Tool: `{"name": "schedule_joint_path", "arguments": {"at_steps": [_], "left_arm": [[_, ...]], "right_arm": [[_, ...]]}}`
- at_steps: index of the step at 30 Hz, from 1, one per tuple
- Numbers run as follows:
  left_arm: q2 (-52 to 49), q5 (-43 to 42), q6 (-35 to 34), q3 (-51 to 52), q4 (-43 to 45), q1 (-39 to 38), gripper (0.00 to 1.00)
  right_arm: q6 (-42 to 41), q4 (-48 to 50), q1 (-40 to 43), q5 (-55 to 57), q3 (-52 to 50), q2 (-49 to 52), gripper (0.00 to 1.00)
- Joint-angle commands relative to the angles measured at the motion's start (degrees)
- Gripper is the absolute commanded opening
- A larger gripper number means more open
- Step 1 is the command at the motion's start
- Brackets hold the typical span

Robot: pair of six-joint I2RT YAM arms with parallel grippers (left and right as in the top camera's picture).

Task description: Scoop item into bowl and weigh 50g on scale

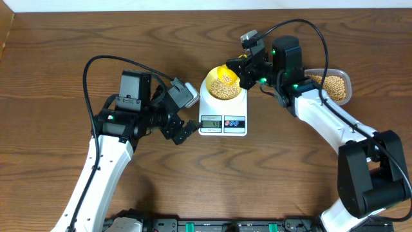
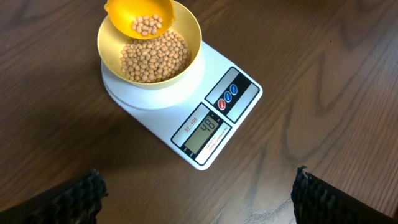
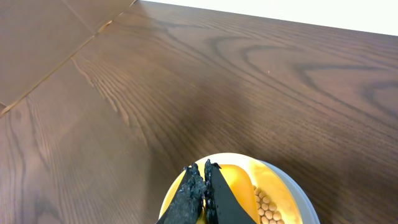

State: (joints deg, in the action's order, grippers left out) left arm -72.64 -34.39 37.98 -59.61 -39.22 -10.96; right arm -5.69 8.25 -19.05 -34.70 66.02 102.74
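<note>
The white rounded-rectangular digital kitchen scale (image 1: 223,121) sits mid-table on the dark wooden table (image 1: 64,51), its display reading 48. The small round pale-yellow bowl (image 2: 194,43) stands on its platform, holding a heap of small tan-beige beans (image 2: 154,57). The right gripper (image 3: 200,169) has its fingers pinched on a yellow plastic scoop (image 2: 124,9), which hangs over the bowl's far rim with a few beans in it. The left gripper (image 1: 183,131) hovers spread wide just left of the scale, and a clear plastic tub (image 1: 335,87) of beans lies far right.

Bottom edge cuts off bowl (image 3: 287,182), right hand (image 3: 204,168) hides scoop (image 3: 239,186) handle, right arm (image 1: 322,115) covers part of tub (image 1: 348,82).
</note>
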Motion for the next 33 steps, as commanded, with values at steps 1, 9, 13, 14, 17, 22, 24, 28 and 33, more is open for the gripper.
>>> {"name": "schedule_joint_path", "arguments": {"at_steps": [1,9,13,14,17,22,24,28,33], "left_arm": [[-0.3,-0.7,0.8,0.4,-0.2,0.2,0.98],[-0.3,-0.7,0.8,0.4,-0.2,0.2,0.98],[-0.3,-0.7,0.8,0.4,-0.2,0.2,0.98],[-0.3,-0.7,0.8,0.4,-0.2,0.2,0.98],[-0.3,-0.7,0.8,0.4,-0.2,0.2,0.98],[-0.3,-0.7,0.8,0.4,-0.2,0.2,0.98],[-0.3,-0.7,0.8,0.4,-0.2,0.2,0.98],[-0.3,-0.7,0.8,0.4,-0.2,0.2,0.98],[-0.3,-0.7,0.8,0.4,-0.2,0.2,0.98]], "right_arm": [[-0.7,0.1,0.1,0.1,-0.2,0.5,0.01],[-2.7,0.1,0.7,0.0,-0.2,0.5,0.01],[-3.7,0.0,1.2,-0.2,-0.2,0.5,0.01],[-3.7,0.1,1.2,-0.3,-0.2,0.5,0.01],[-3.7,0.1,1.2,-0.4,-0.2,0.5,0.01],[-3.7,0.1,1.2,-0.4,-0.2,0.5,0.01],[-3.7,0.1,1.2,-0.4,-0.2,0.5,0.01],[-3.7,0.0,1.2,-0.4,-0.2,0.5,0.01],[-3.7,-0.3,1.2,-0.3,-0.2,0.5,0.01]]}}
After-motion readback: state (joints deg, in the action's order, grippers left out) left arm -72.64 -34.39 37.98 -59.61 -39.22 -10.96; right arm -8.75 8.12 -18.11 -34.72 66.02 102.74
